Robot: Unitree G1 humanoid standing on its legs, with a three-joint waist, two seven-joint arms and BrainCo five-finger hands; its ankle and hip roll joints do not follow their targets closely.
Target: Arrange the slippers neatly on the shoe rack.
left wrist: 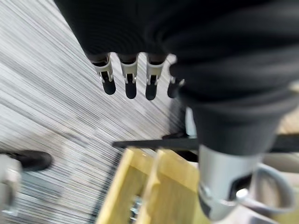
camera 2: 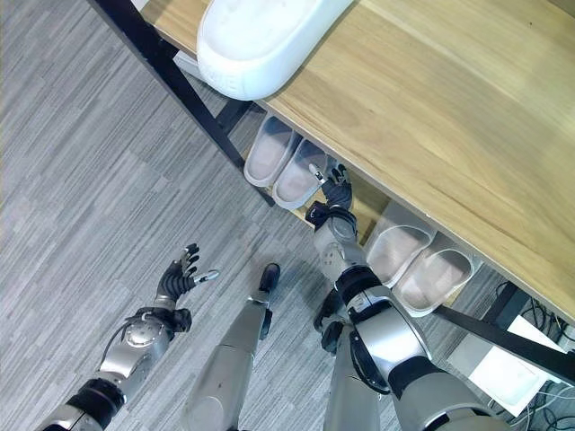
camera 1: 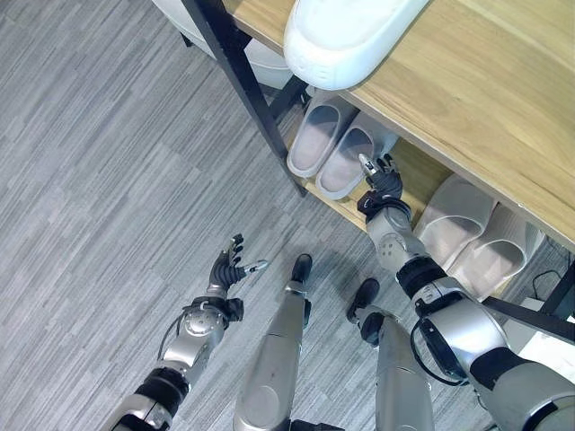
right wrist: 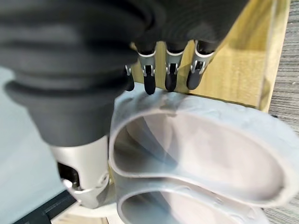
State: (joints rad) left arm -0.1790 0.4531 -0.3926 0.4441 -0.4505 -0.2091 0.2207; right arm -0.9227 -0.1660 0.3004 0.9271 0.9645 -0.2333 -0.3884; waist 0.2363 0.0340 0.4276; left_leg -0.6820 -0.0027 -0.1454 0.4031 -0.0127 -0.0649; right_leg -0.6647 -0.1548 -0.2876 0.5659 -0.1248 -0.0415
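While my left hand (camera 1: pixel 228 269) hangs open over the grey floor (camera 1: pixel 99 180), my right hand (camera 1: pixel 381 182) reaches into the lower shelf (camera 1: pixel 409 171) of the shoe rack, fingers straight, touching a pair of pale slippers (camera 1: pixel 331 148). Another pair (camera 1: pixel 472 238) sits further right, and a white slipper (camera 1: pixel 346 36) lies on the top board (camera 1: pixel 503 99).

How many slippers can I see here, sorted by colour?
White slipper on the top shelf: 1
Pale grey-pink slippers on the lower shelf: 4, a pair by the right hand and a pair further along
Total: 5
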